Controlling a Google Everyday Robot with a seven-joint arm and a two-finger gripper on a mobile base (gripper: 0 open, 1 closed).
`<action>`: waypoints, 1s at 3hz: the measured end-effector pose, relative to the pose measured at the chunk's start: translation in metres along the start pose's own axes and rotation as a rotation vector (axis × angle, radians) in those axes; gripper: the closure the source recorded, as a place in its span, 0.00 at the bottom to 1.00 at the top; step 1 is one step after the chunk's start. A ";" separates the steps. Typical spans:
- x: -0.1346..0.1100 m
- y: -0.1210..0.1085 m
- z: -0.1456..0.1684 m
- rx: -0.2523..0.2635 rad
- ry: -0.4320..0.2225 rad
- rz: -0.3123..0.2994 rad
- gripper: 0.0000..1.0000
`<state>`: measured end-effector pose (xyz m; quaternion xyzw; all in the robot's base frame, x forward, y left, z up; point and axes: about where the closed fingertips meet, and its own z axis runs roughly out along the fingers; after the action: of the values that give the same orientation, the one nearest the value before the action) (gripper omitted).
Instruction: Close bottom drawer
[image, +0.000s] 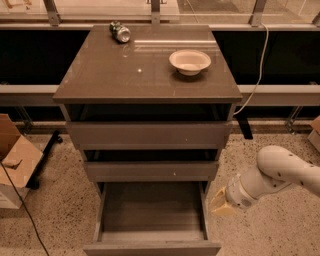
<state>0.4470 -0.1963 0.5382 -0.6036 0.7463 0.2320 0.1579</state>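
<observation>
The bottom drawer (151, 247) of the grey-brown cabinet (147, 70) is pulled far out toward me. Its shallow tray is bare and its flat front lies at the lower edge of the view. The middle drawer front (150, 171) and the taller top drawer front (149, 134) above it stand slightly out. My gripper (222, 205), on the end of the white arm (280, 172), hangs low beside the right wall of the bottom drawer, close to it and holding nothing. I cannot tell whether it touches the drawer.
A white bowl (189, 61) and a tipped can (120, 32) lie on the cabinet top. A cardboard box (15, 160) stands on the speckled floor at left. A white cable (256, 75) hangs behind at right.
</observation>
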 end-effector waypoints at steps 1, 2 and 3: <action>0.001 0.001 0.003 -0.006 -0.001 0.002 1.00; 0.009 0.000 0.017 -0.014 0.018 0.040 1.00; 0.025 0.002 0.044 -0.029 0.021 0.098 1.00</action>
<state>0.4378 -0.1933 0.4883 -0.5709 0.7732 0.2438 0.1296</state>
